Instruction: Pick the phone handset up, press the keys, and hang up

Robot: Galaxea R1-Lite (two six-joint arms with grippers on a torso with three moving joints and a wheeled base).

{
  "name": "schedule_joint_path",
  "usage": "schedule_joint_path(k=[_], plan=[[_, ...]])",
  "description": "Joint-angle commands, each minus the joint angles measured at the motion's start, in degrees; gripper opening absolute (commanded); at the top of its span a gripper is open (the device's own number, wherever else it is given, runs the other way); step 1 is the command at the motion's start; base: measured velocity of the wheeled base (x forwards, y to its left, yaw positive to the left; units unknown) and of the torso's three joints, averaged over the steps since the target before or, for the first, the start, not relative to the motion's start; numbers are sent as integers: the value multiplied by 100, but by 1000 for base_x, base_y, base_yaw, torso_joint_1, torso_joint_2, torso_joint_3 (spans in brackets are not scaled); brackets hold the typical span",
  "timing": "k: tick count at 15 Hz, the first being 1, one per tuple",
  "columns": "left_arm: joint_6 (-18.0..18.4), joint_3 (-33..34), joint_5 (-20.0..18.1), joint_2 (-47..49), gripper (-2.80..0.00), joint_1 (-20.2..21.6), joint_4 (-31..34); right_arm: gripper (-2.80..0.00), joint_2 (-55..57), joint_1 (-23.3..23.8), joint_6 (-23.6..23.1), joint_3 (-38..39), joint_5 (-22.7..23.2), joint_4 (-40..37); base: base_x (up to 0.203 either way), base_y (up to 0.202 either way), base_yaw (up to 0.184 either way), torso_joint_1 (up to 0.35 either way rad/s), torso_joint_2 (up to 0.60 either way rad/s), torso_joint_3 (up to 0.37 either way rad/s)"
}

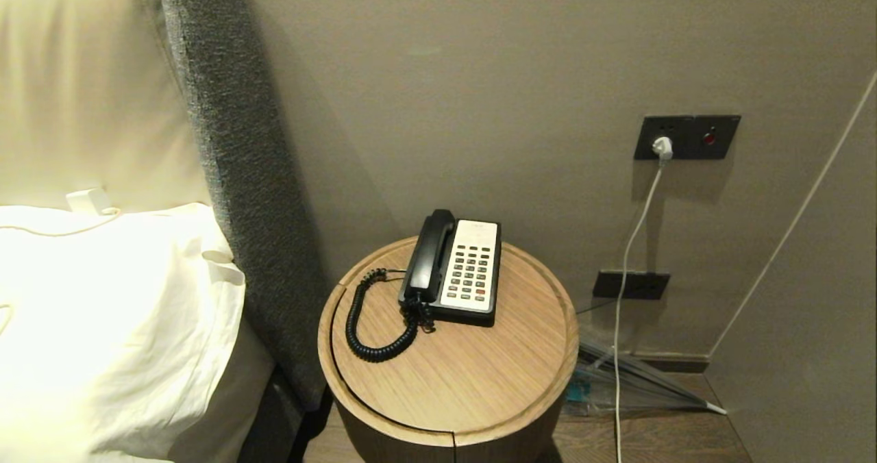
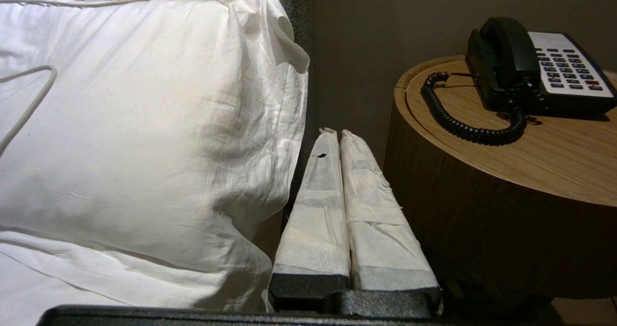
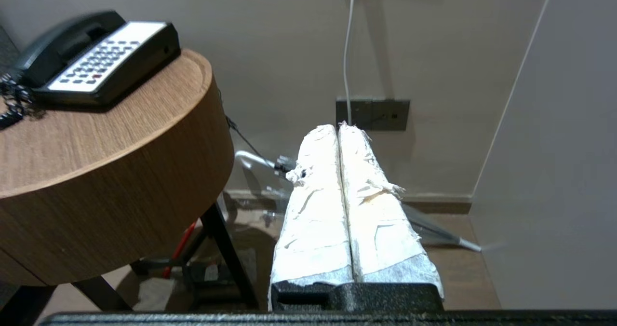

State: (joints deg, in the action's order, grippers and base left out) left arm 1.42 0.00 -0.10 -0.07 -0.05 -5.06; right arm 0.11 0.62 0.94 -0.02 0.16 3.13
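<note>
The phone handset (image 1: 429, 254) lies cradled on the phone base (image 1: 471, 271) on the round counter (image 1: 452, 374). It is probably light, rigid, smooth plastic, best gripped mid-shaft. The left pincer (image 2: 336, 132) and right pincer (image 3: 339, 126) hang low, fingers together, empty.
</note>
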Motion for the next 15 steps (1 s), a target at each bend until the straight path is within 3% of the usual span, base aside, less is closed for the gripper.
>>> schedule_joint_path(k=[1,15], plan=[[-10,229,1,7,-280,-4,-12,-280,15,-1,3,117,2,3,0,0,0,5,4,136],[-2,229,10,7,-280,-3,-30,-280,15,-1,4,117,0,-6,0,0,0,0,1,12]])
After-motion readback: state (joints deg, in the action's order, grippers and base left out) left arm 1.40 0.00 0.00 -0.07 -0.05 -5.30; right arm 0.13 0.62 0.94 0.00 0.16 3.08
